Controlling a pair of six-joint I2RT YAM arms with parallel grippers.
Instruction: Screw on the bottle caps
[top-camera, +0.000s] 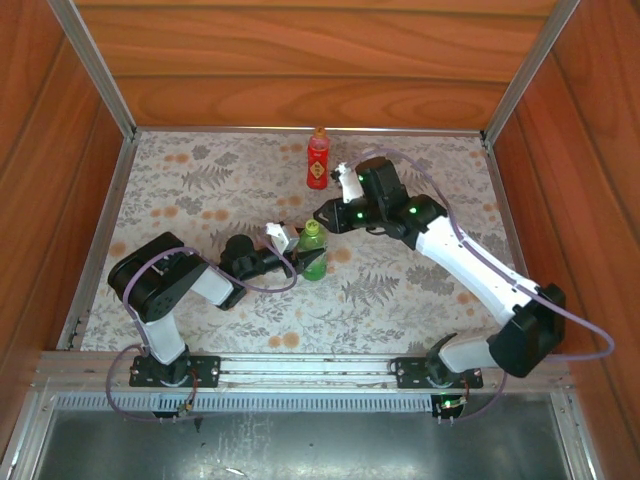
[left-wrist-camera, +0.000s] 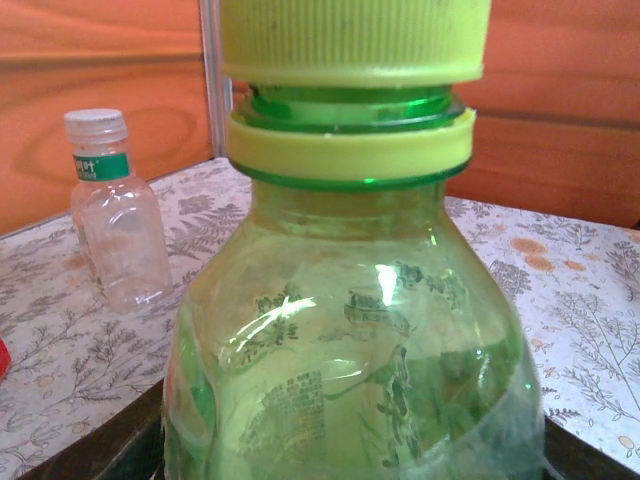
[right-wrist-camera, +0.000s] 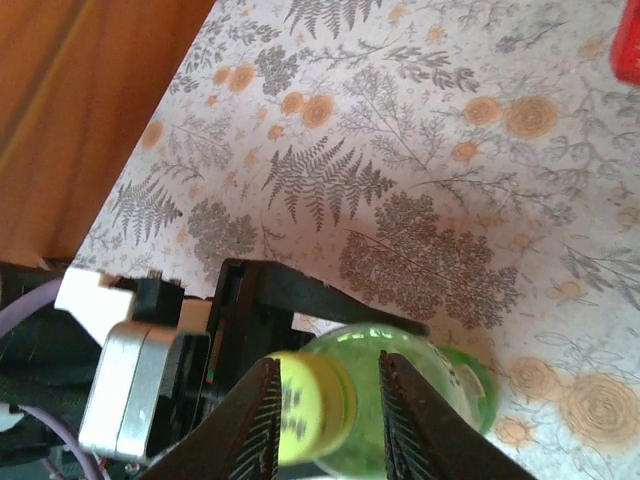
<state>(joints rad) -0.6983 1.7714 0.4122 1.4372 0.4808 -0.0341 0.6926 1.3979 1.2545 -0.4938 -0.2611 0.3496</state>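
Right wrist: right gripper nearing a yellow-green ribbed plastic screw cap

Its jaws are standing slightly apart. Neither finger is touching the cap yet, so nothing is being clamped. The cap is sitting on the neck of a translucent green plastic bottle directly beneath this gripper. The left gripper is clamping that bottle's body from the side, holding it upright on the floral cloth. Beyond the right gripper a red plastic bottle is standing with an orange cap. Past the left gripper's hold a small clear plastic bottle is standing with a white cap.
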